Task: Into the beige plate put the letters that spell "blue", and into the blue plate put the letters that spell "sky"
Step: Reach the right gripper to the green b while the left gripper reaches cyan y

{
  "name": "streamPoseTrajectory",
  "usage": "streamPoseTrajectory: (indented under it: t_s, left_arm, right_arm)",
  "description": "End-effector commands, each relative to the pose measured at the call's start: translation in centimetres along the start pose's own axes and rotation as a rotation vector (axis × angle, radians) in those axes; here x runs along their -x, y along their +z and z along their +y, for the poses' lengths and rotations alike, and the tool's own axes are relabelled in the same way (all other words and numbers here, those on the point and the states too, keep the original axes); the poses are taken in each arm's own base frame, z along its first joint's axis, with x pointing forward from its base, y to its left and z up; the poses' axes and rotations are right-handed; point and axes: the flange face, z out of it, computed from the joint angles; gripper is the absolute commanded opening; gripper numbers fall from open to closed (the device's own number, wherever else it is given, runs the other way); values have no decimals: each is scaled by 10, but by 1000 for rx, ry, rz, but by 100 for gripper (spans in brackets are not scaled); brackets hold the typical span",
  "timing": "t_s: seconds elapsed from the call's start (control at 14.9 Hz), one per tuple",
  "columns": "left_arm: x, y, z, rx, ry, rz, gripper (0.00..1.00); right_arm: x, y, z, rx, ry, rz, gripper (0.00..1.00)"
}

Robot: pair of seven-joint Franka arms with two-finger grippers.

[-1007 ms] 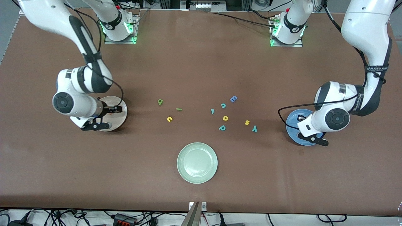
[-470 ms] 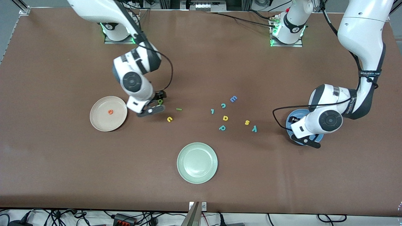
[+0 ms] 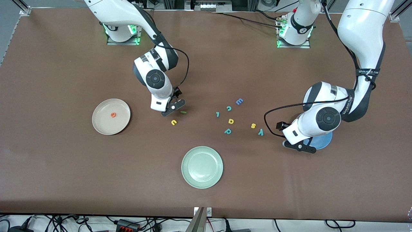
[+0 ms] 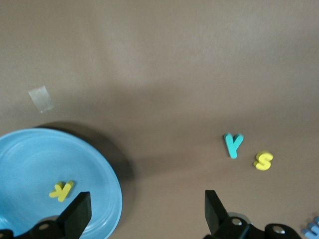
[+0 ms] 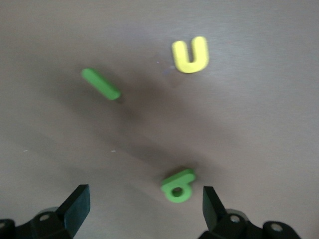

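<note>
The beige plate (image 3: pixel 102 124) holds the orange e (image 3: pixel 113 114). My right gripper (image 3: pixel 170 102) hangs open low over the table. The green b (image 5: pixel 178 185) lies between its open fingers, close to one of them. The green bar l (image 3: pixel 183 112) and the yellow u (image 3: pixel 173 122) lie close by. My left gripper (image 3: pixel 289 137) is open and empty at the rim of the blue plate (image 3: pixel 323 141), on the side toward the teal y (image 3: pixel 261 131) and the yellow s (image 3: pixel 253 125). The yellow k (image 4: pixel 61 189) lies in the blue plate (image 4: pixel 35 154).
A pale green plate (image 3: pixel 202 167) sits nearest the front camera. Loose letters lie mid-table: a blue E (image 3: pixel 239 101), a teal c (image 3: pixel 229 108), a yellow round letter (image 3: pixel 230 121) and a teal p (image 3: pixel 228 131). A scrap of tape (image 4: pixel 41 98) is stuck near the blue plate.
The right gripper left the beige plate, with the orange e now lying in it, and swung over to the green b. The left gripper opened and slid off the blue plate toward the y.
</note>
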Motion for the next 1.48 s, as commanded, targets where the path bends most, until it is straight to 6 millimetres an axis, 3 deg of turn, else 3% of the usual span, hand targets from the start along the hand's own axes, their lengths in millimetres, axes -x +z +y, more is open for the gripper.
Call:
streamPoseTrajectory:
  t_s: [0.0,0.13,0.27,0.47,0.74,0.94,1.07,1.28,1.41]
  left_arm:
    - [-11,6,3,26,-39,-1,100]
    - [-13,27,36,28,-77,-17,100]
    - [-13,52,49,40,-165,3,100]
    - [-14,66,66,56,-174,37,100]
    - [-16,79,75,39,-155,55,100]
    - [-13,89,82,38,-158,39,100]
    - [-9,98,83,41,-154,36,93]
    - [-6,105,86,48,-150,47,72]
    - [-7,112,87,53,-148,51,68]
  right_arm:
    - [5,1,22,-7,184,-1,100]
    - [6,5,18,-3,439,-15,100]
    - [7,7,20,2,624,-28,98]
    - [8,8,21,6,743,-35,96]
    - [7,19,29,1,806,-45,82]
    - [8,25,20,-7,814,-58,70]
    - [7,25,20,-8,817,-58,61]
    - [7,25,20,-8,810,-58,44]
    - [7,25,21,-9,803,-58,35]
